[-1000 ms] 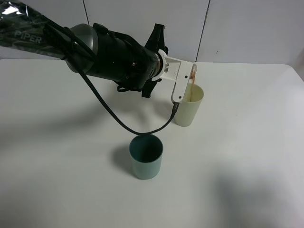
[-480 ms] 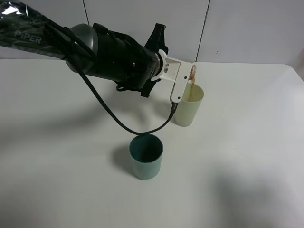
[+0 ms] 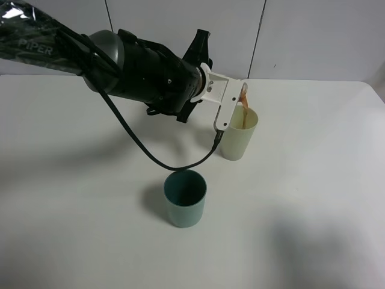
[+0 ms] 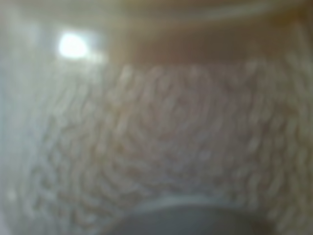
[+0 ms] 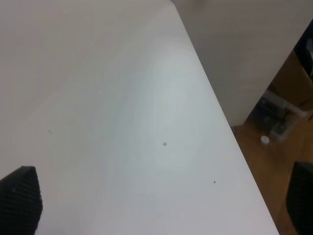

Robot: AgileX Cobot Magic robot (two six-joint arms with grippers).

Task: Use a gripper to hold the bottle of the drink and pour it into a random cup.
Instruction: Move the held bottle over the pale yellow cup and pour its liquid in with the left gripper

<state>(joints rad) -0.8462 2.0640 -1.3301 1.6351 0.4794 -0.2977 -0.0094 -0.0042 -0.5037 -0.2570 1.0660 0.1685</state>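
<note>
At 1 o'clock from the centre of the table, the left gripper is clenched on the bottle. The bottle is tilted mouth-down over the 10 o'clock rim of the pale cup, and brown drink falls into it. The left wrist view is too blurred to read. The right gripper is released, fingertips wide apart, over the table edge.

Hazards, as judged:
- The bottle mouth sits close to the rim. A small drift toward 10 o'clock would send drink down the outside wall.
- The gripper's white camera bracket and the black cable hang just beside the pale cup. A dropping or swinging wrist could tip it.

Count:
- Bottles: one.
- Cups: two, the pale cup and a teal cup at 7 o'clock from it.
- Cables: one.
- Grippers: two.
</note>
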